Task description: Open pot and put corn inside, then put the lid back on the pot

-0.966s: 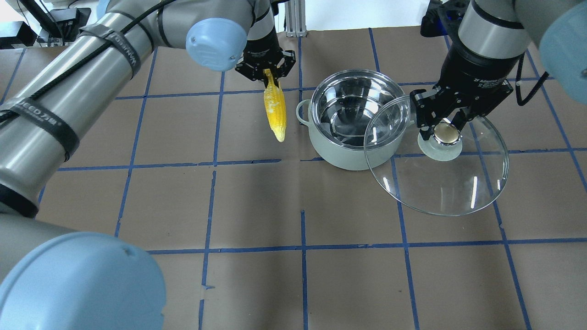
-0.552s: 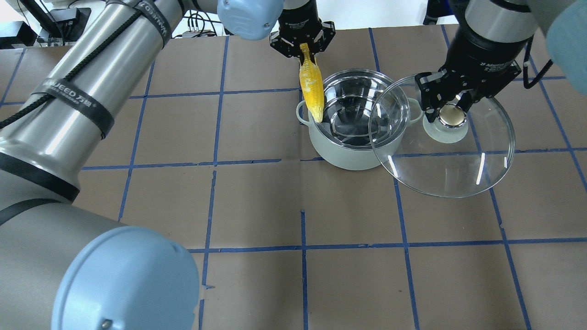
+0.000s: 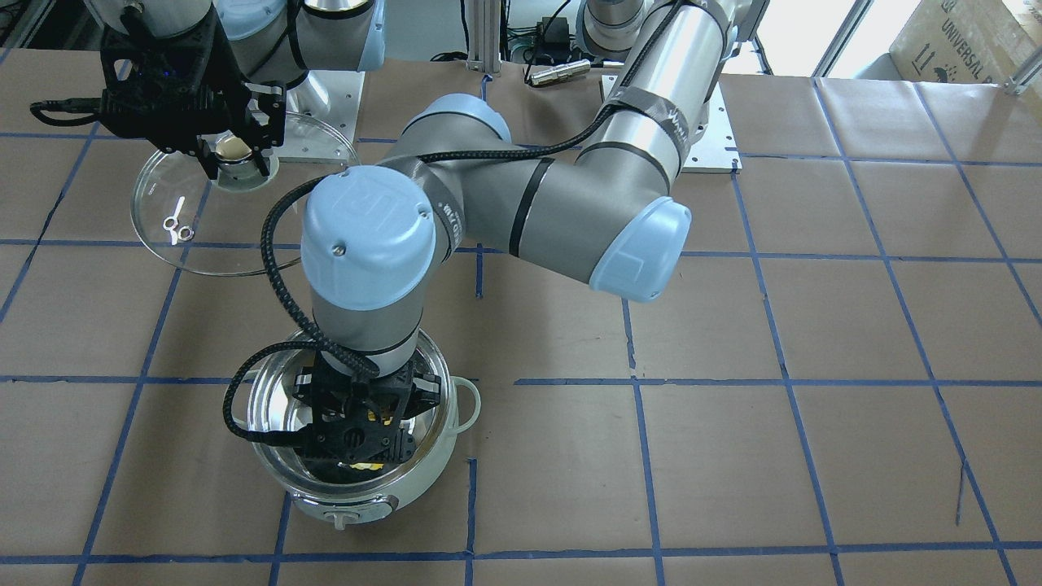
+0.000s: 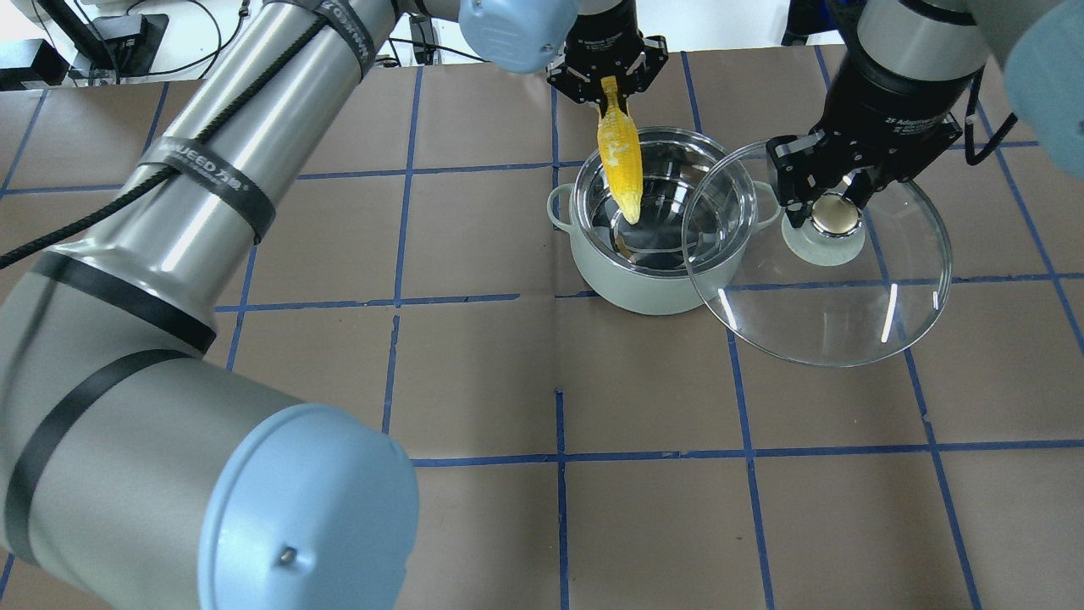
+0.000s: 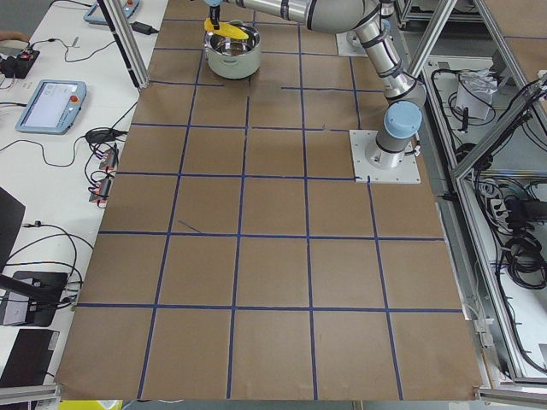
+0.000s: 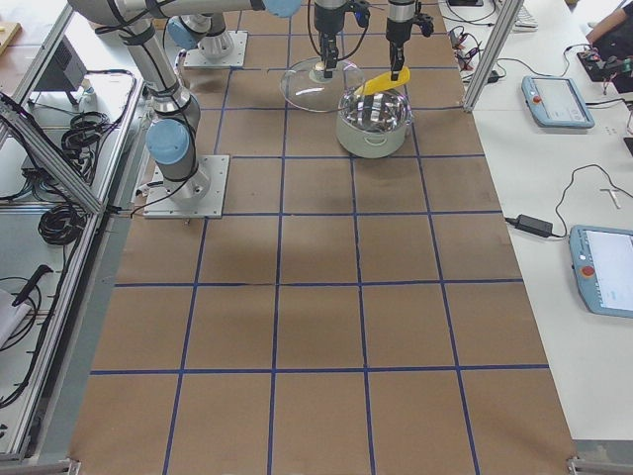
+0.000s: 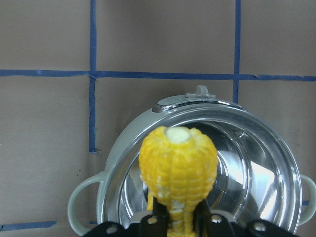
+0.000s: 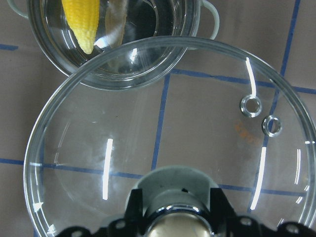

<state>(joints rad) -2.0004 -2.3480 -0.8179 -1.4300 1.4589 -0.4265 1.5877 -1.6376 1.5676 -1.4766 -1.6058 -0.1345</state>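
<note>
The mint-white pot (image 4: 644,280) stands open on the table, its steel interior bare; it also shows in the front view (image 3: 358,505) and the left wrist view (image 7: 118,163). My left gripper (image 4: 608,85) is shut on the thin end of the yellow corn (image 4: 621,161), which hangs thick end down over the pot's opening, seen in the left wrist view (image 7: 177,163) and the right wrist view (image 8: 81,19). My right gripper (image 4: 834,212) is shut on the knob of the glass lid (image 4: 847,313) and holds it in the air just right of the pot, its edge overlapping the pot's rim.
The table is covered in brown paper with a blue tape grid (image 4: 559,457). My left arm (image 3: 521,203) stretches across the table's middle in the front view. Tablets and cables lie on side benches (image 5: 51,94).
My left gripper has carried the corn rightward from the pot's left rim to above the pot's opening. The right gripper with the lid has hardly moved.
</note>
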